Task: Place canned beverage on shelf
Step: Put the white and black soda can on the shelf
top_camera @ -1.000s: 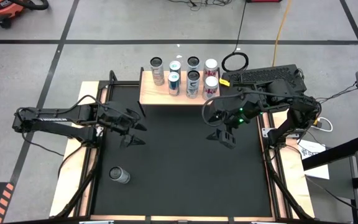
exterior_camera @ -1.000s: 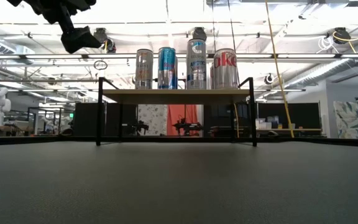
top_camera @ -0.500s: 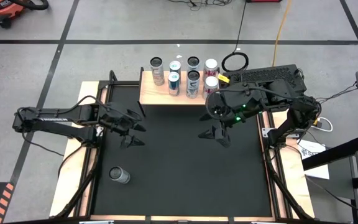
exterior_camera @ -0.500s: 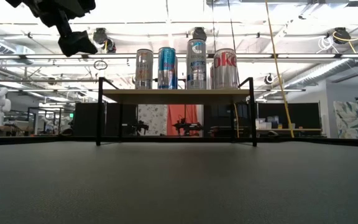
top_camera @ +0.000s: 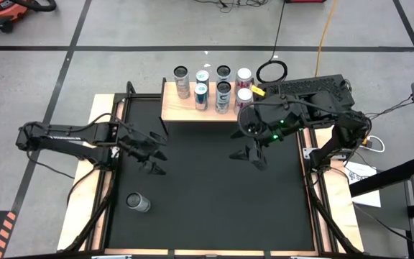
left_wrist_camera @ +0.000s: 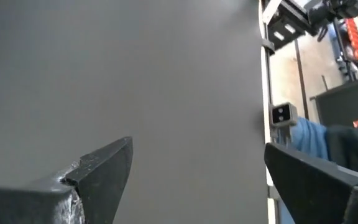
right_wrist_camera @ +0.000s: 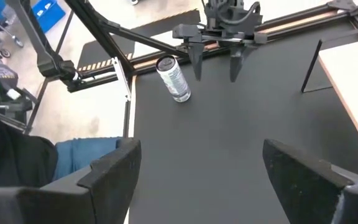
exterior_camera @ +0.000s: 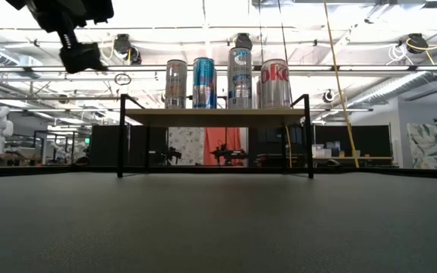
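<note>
Your remaining silver aluminium beverage can with a printed label [top_camera: 138,203] stands upright on the black table mat [top_camera: 207,208], near the table's left edge and toward its front-left corner, well apart from everything else. The small light-wood shelf on thin black legs [top_camera: 169,105] stands at the table's back edge and already carries a cluster of upright cans [top_camera: 214,86]; the low view shows four across the front.

Judge the can as light if empty and moderately heavy if full; from these views you cannot tell which. Its wall is thin, smooth and slick, and being upright it may tip over if you nudge it. Take it across the middle of the body, fingers square to its length, with firm but not crushing pressure, because the wall dents easily.

Your left gripper [top_camera: 152,153] hangs above the mat by the left edge, between the can and the shelf, its fingers [left_wrist_camera: 98,171] spread wide with nothing between them. Your right gripper [top_camera: 250,154] hovers over the mat toward the right edge, in front of the shelf, its fingers [right_wrist_camera: 114,171] also well apart and empty.
</note>
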{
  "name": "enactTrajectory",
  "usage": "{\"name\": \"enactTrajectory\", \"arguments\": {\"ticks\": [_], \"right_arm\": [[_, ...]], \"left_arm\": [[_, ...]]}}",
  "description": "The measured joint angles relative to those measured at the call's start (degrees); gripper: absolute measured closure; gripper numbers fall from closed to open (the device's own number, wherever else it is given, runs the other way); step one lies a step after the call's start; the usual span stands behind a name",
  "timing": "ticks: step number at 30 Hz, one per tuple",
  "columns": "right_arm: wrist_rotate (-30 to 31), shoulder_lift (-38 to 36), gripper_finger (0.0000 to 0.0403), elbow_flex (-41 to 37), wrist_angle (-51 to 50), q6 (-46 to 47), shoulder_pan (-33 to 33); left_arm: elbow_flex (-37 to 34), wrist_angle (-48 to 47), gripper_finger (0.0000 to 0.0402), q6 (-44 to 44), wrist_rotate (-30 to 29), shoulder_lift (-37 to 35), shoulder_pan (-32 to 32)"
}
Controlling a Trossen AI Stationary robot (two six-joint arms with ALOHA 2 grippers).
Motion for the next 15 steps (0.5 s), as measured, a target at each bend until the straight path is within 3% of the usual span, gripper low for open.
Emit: {"name": "enactTrajectory", "arguments": {"ticks": [15], "right_arm": [[0.0,0.0,0.0085,0.0,-3.5,-0.9,0.0]], "left_arm": [[1.0,-2.1,0.0032,-13.3,-3.3,0.3,-10.1]]}}
